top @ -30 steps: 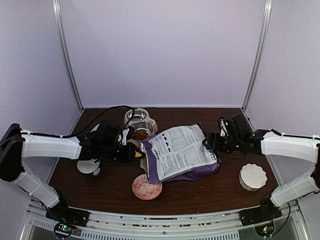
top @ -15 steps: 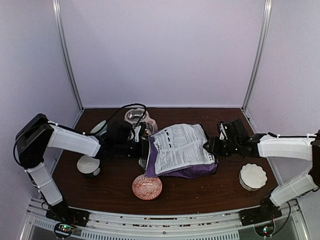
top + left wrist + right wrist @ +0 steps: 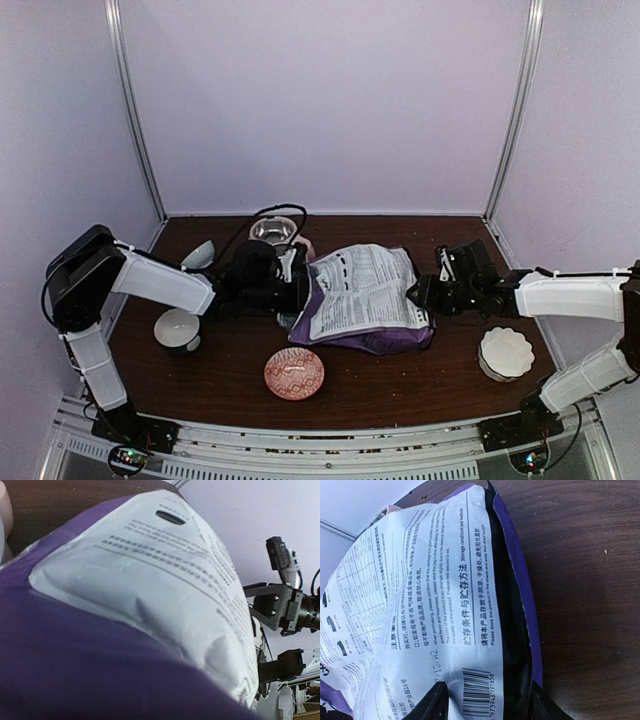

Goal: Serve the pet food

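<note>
The dark brown table (image 3: 420, 385) spans the enclosure, and at its middle lies the purple pet food bag (image 3: 362, 295), flat with its white printed back facing up and its length running left to right; the kibble itself cannot be seen. The left arm (image 3: 160, 285) reaches in from the left and the right arm (image 3: 565, 295) from the right, so the bag sits between them. The left gripper (image 3: 292, 290) is pressed up against the bag's left end; its wrist view is filled by the bag's purple and white skin, so I cannot tell how its fingers stand. The right gripper (image 3: 420, 297) has the bag's right end between its fingers (image 3: 436, 702), one against the white panel by the barcode and the other at the purple edge, not yet pinching the bag. A white scalloped bowl (image 3: 505, 352) stands near right, well apart from the bag. A red patterned dish (image 3: 294, 373) lies just near of the bag. A metal bowl (image 3: 275, 230) stands at the far side, a white bowl (image 3: 178, 330) near left, and a pale bowl (image 3: 200, 253) tilted at far left.
</note>
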